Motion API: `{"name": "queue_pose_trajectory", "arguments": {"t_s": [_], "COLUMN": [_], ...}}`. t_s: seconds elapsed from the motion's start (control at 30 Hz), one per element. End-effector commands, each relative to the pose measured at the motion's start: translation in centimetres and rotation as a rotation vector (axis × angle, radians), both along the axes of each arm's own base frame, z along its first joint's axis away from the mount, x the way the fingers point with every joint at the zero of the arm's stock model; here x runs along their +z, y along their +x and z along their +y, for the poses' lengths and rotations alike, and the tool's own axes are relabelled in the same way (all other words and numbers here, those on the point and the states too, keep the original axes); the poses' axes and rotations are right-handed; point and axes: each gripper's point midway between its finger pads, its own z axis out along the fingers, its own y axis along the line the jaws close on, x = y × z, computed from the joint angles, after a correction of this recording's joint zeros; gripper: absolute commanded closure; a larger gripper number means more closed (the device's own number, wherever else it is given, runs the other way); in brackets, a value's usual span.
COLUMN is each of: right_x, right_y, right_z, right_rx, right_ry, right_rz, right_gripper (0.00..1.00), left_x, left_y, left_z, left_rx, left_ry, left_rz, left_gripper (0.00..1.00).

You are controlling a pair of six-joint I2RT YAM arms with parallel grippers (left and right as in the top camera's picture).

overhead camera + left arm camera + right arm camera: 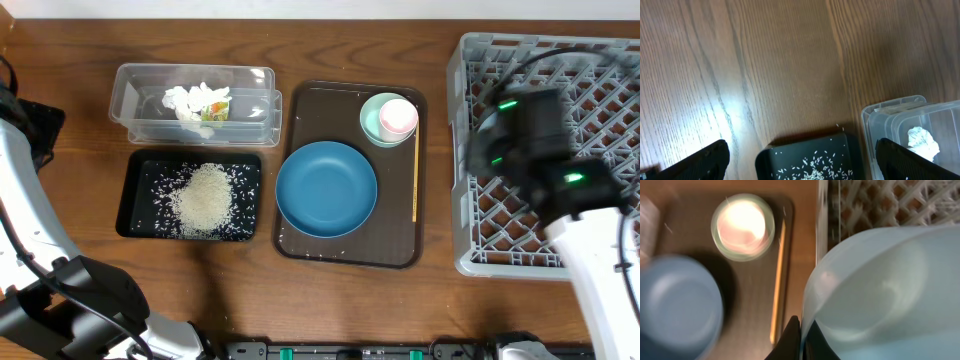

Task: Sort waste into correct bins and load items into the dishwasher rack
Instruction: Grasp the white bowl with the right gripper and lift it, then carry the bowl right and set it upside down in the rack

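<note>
Light blue bowl [880, 290], rim pinched by right tool [801, 337], faces the wrist camera; left tool [802, 162] wide

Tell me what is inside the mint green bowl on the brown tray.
A small pink cup stands inside the mint green bowl and fills most of it. The bowl's bottom beneath the cup is covered, so anything under the cup cannot be seen.

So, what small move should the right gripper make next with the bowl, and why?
Probably carry it farther over the dishwasher rack, then lower. The right gripper is shut on the light blue bowl, which hangs only at the rack's edge.
</note>
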Motion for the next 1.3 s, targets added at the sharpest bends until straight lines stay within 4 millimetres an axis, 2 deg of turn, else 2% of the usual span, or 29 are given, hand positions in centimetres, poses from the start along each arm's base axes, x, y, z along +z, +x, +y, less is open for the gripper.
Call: {"name": "queue_pose_trajectory", "arguments": {"t_s": [0.0, 0.17, 0.33, 0.4, 0.5, 0.63, 0.77, 0.97, 1.27], "right_x": [1.9, 3.4, 5.3, 4.1, 1.4, -1.1, -2.3, -3.3, -3.5], "right_y": [0.7, 2.2, 2.2, 2.7, 3.4, 4.0, 4.1, 3.3, 2.8], "right_z": [1.4, -1.9, -3.8, -5.2, -7.0, -8.3, -9.9, -12.8, -13.4], "right_rx": [0.217, 0.229, 0.392, 0.352, 0.275, 0.226, 0.182, 0.105, 0.091], "right_ry": [0.247, 0.513, 0.732, 0.776, 0.833, 0.928, 1.01, 1.017, 1.012], "right_rz": [-0.068, -0.148, -0.275, -0.258, -0.194, -0.142, -0.132, -0.148, -0.153], "right_gripper": [0.99, 0.99, 0.99, 0.99, 0.99, 0.99, 0.99, 0.99, 0.99], "left_x": [-0.1, -0.1, -0.1, -0.1, -0.1, -0.1, -0.1, -0.1, -0.1], "left_y": [-0.1, -0.1, -0.1, -0.1, -0.1, -0.1, -0.1, -0.1, -0.1], "left_z": [0.2, 0.2, 0.2, 0.2, 0.2, 0.2, 0.2, 0.2, 0.2], "left_rx": [0.004, 0.004, 0.004, 0.004, 0.004, 0.004, 0.004, 0.003, 0.004], "left_ry": [0.002, 0.002, 0.002, 0.002, 0.002, 0.002, 0.002, 0.002, 0.002], "left_rz": [0.009, 0.009, 0.009, 0.009, 0.009, 0.009, 0.009, 0.009, 0.009], "left_gripper": [0.05, 0.05, 0.05, 0.05, 0.05, 0.05, 0.05, 0.05, 0.05]}}
